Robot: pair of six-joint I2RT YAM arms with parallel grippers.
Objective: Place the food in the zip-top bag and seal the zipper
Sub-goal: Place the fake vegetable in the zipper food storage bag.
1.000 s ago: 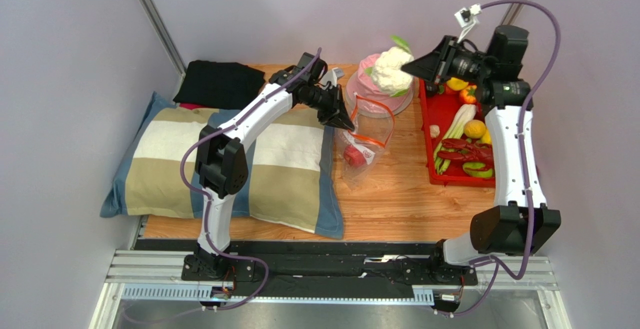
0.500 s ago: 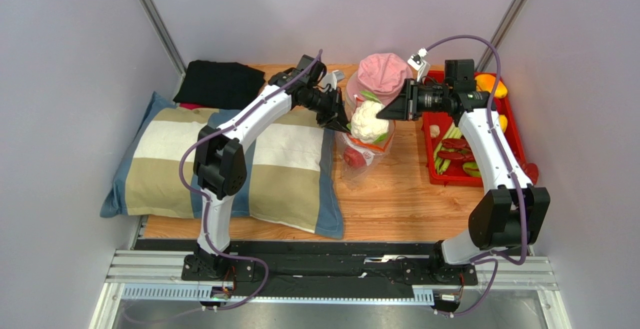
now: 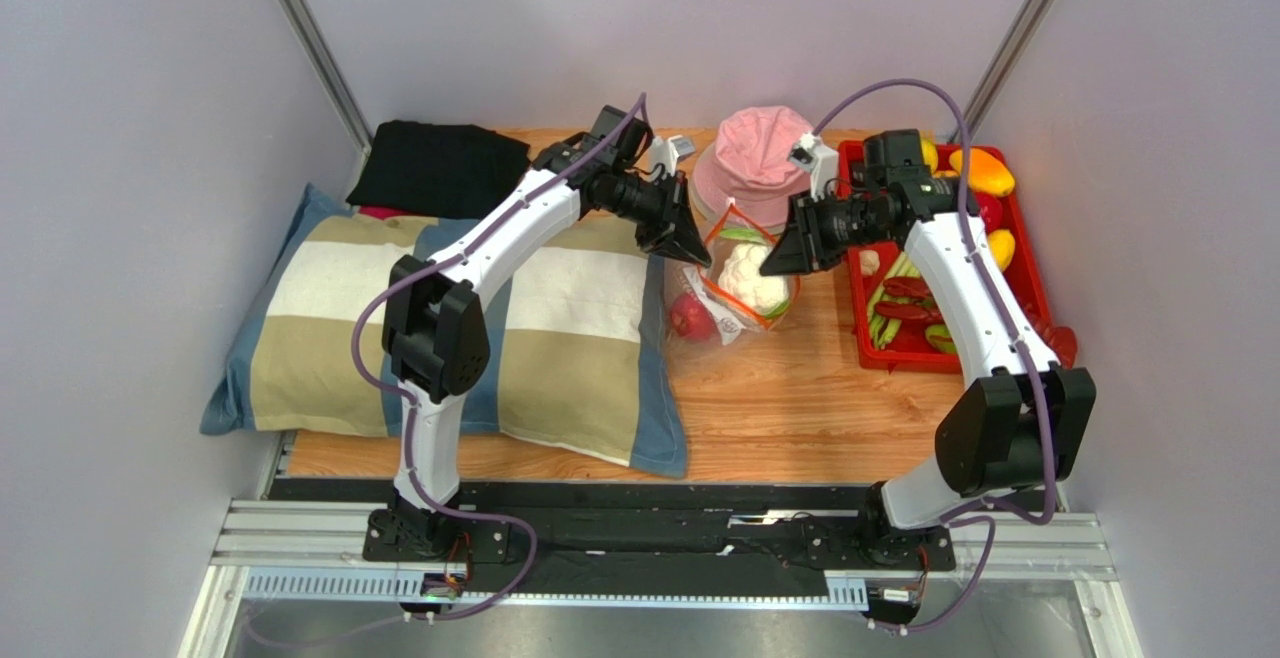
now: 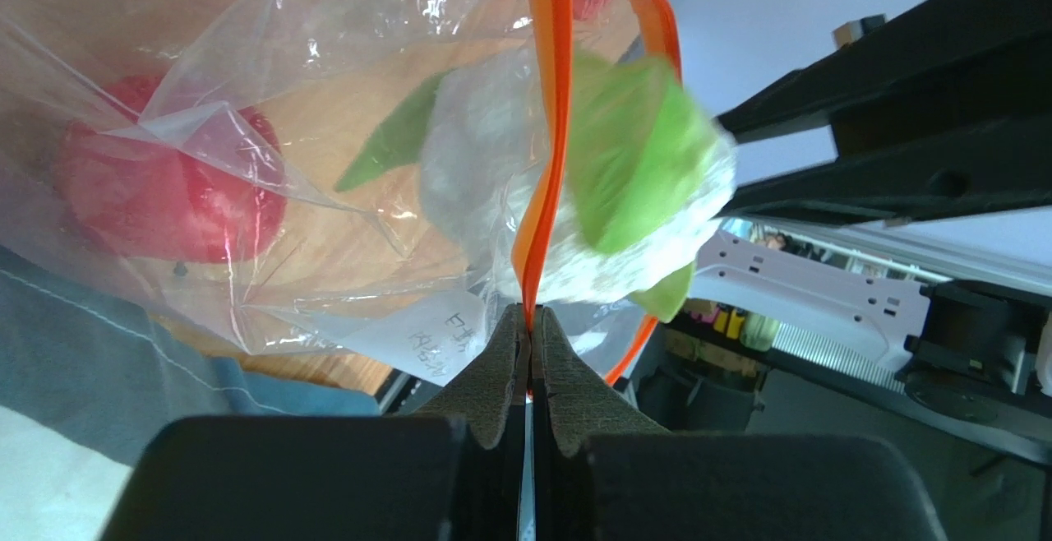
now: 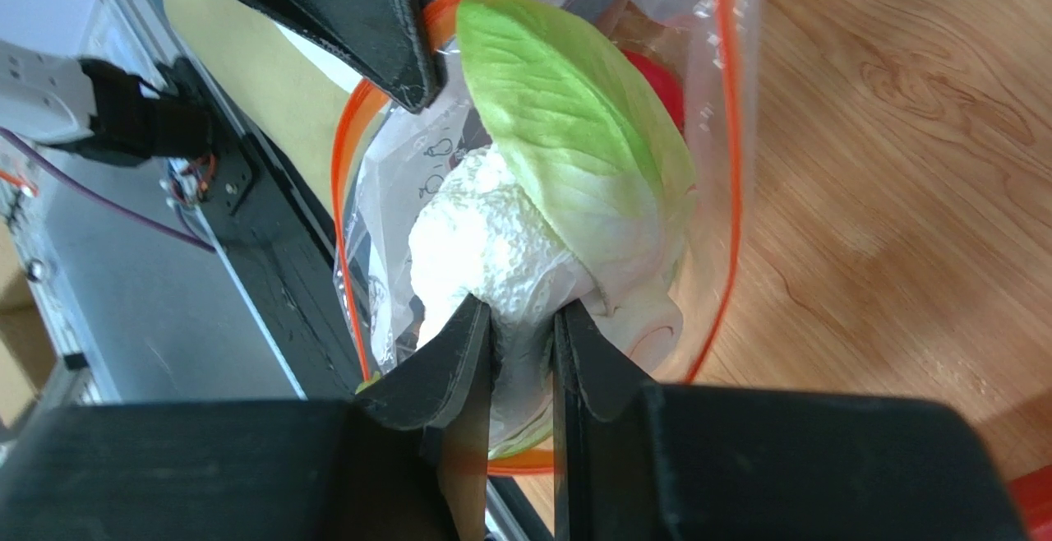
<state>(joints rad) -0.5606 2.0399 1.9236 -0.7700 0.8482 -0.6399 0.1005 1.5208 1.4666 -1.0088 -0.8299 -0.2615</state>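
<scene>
The clear zip-top bag (image 3: 718, 298) stands on the wooden table with its mouth held open. My left gripper (image 3: 700, 255) is shut on the orange-red zipper (image 4: 545, 159) at the mouth's left edge. My right gripper (image 3: 772, 265) is shut on a white cauliflower with green leaves (image 5: 543, 208) and holds it inside the bag's mouth (image 3: 751, 277). A red toy fruit (image 3: 690, 316) lies lower in the bag; it also shows in the left wrist view (image 4: 148, 190). More food (image 3: 984, 168) lies in the red tray (image 3: 1059, 340) at the right.
A pink hat (image 3: 759, 148) sits just behind the bag. A striped pillow (image 3: 376, 331) lies left of the bag, with a black cloth (image 3: 436, 166) behind it. The tray holds several toy vegetables close to my right arm.
My right gripper has carried the cauliflower from above the hat down and left into the bag's open mouth. My left gripper has kept its hold on the zipper.
</scene>
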